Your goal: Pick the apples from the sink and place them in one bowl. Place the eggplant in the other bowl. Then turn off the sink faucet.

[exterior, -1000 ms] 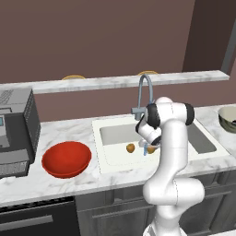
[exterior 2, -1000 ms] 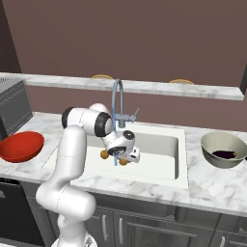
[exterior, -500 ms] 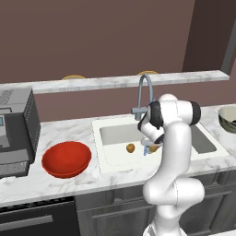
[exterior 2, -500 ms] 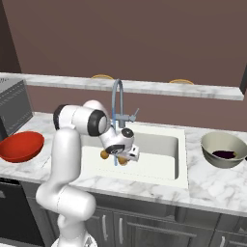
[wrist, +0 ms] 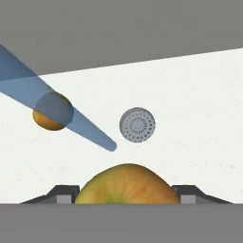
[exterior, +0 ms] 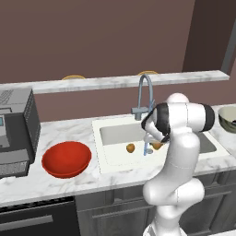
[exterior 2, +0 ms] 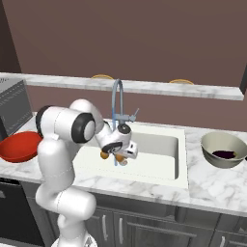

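My gripper (wrist: 126,193) is shut on one apple (wrist: 127,184), yellow-orange, held just above the white sink (exterior: 115,133) beside the faucet (exterior: 145,94). From the right base view the gripper (exterior 2: 120,152) hangs over the basin with the held apple (exterior 2: 122,162) under it. A second apple (exterior: 130,148) lies on the sink floor, left of the drain (wrist: 137,125). Water (wrist: 71,116) runs from the spout in a blue stream. The red bowl (exterior: 67,159) sits on the counter to the left of the sink. The eggplant (exterior 2: 224,154) lies in the grey bowl (exterior 2: 223,144) at the right.
A dark appliance (exterior: 16,129) stands at the far left of the marble counter (exterior: 55,184). A raised marble ledge (exterior: 115,83) runs behind the sink. My arm's elbow (exterior: 184,117) leans over the sink's right half.
The arm's elbow has swung a little sideways. The gripper stays shut on the apple and has hardly shifted over the sink. The other apple has not moved.
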